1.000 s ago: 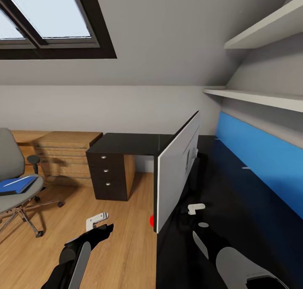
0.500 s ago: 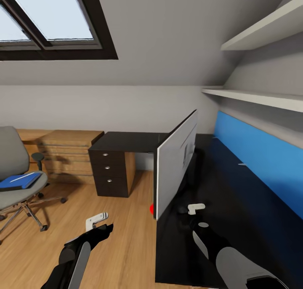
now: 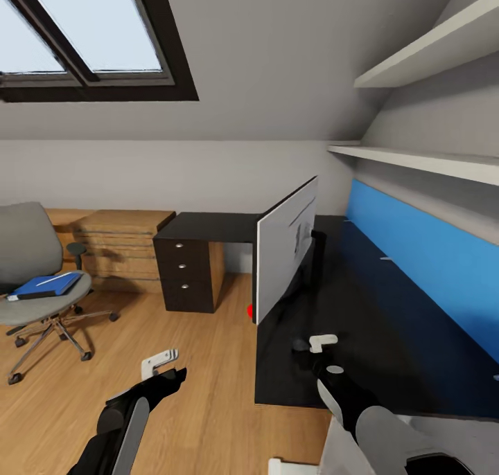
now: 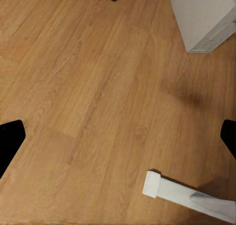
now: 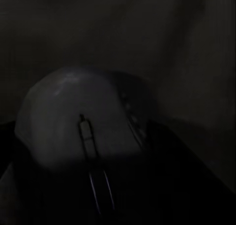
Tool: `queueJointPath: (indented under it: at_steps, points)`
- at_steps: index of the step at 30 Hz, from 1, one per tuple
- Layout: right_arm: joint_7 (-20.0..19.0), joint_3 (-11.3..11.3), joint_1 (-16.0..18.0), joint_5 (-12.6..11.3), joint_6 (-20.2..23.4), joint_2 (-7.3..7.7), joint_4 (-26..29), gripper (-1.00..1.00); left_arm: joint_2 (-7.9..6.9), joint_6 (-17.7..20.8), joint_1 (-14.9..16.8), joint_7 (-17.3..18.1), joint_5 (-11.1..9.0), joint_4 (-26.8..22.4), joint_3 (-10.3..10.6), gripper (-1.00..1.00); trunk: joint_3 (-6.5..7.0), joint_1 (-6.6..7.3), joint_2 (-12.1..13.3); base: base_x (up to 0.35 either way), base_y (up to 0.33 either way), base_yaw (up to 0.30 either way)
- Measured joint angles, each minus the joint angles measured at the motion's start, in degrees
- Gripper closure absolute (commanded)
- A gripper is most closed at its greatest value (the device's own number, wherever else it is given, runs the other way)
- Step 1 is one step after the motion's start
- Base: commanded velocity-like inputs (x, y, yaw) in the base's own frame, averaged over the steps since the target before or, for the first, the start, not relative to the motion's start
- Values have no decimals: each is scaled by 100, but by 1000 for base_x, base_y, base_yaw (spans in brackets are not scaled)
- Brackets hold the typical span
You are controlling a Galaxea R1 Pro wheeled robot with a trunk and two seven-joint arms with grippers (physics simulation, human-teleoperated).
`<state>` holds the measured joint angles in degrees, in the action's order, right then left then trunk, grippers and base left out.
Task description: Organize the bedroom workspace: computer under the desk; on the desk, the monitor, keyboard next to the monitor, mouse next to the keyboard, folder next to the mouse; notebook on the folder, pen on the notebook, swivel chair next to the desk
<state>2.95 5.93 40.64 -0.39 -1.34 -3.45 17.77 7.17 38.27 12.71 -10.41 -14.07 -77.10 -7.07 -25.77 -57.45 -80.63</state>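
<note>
the whole head view has slid since a second ago, so the camera has moved, not the things: the desk [image 3: 388, 323] now shows its near edge and the swivel chair [image 3: 28, 246] sits mostly in sight. the folder [image 3: 45, 286] lies on the seat with one pen [image 3: 52, 280] on it, so that step is undone. the left gripper [image 3: 166, 364] hangs over the floor, fingertips [image 4: 10, 141] spread wide. the right gripper [image 3: 315, 343] hovers above the desk; its wrist view is dark, seemingly right against the mouse [image 5: 83, 126], and i cannot tell its grip. count: one monitor [image 3: 281, 253] on the desk, one chair, one folder, one pen, one mouse.
</note>
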Motion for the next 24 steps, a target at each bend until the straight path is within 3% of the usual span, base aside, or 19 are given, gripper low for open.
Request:
queueJointPath:
  at_steps: [14, 17, 24]
  points:
    - [3, 5, 0, 6, -4, 0, -8, 100, 0, 4, 0, -2, 0, 24, -1, -100, 0, 0, 0, -336, 0, 0]
    - [7, 22, 0, 18, -64, -22, -19, 100, -5, 0, 0, -1, 0, 241, -9, -100, 0, 0, 0, -336, 0, 0]
    - [15, 80, 0, 243, -162, -61, -33, 100, -9, -2, 0, 0, 8, 365, -15, -100, 0, 0, 0, -336, 0, 0]
